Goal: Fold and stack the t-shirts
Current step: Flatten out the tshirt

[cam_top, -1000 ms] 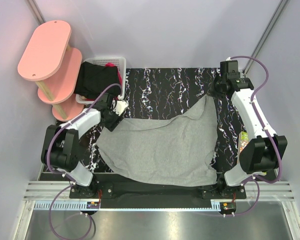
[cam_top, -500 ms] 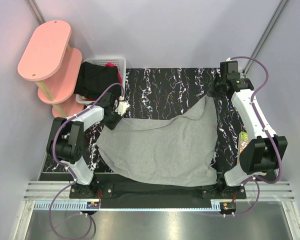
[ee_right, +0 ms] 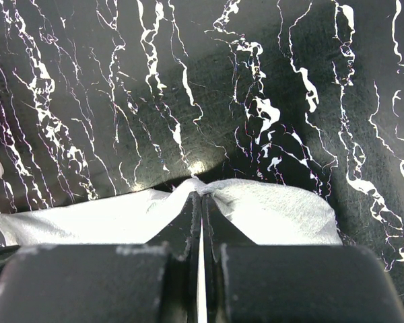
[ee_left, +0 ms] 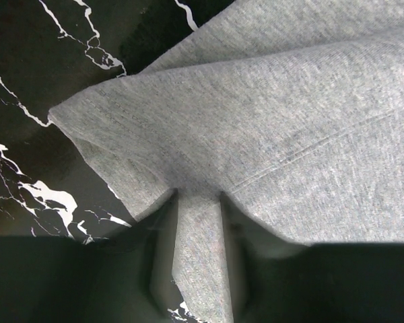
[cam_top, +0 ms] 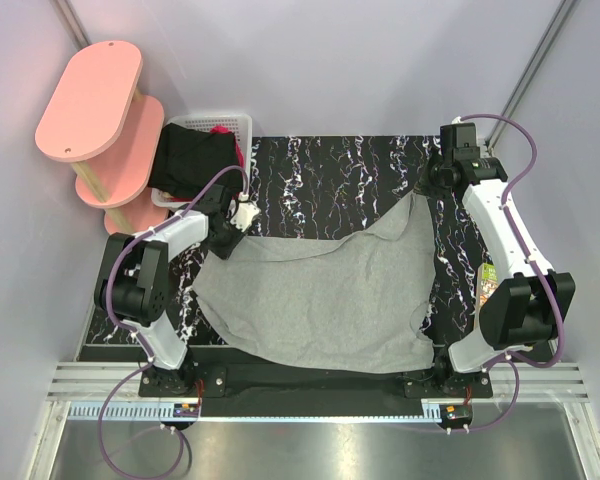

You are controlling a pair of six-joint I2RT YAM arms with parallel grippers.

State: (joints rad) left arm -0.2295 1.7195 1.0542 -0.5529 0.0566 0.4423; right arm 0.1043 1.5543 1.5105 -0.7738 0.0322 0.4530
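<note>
- Left claw is closing on a fold of the grey t-shirt, at its left corner, left of centre.
- Right claw is pinched together on the grey t-shirt's far corner, upper right.
- Grey t-shirt lies spread across the marbled worktop, mid-frame.
- Black garment sits in the white basket, upper left.

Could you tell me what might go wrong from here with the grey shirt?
The right fingers pinch only the tip of the grey shirt, so it may slip out when lifted. The left fingers are closing on a narrow fold near a corner; an uneven pull could bunch the cloth. They also sit close to the basket and might knock it.
</note>
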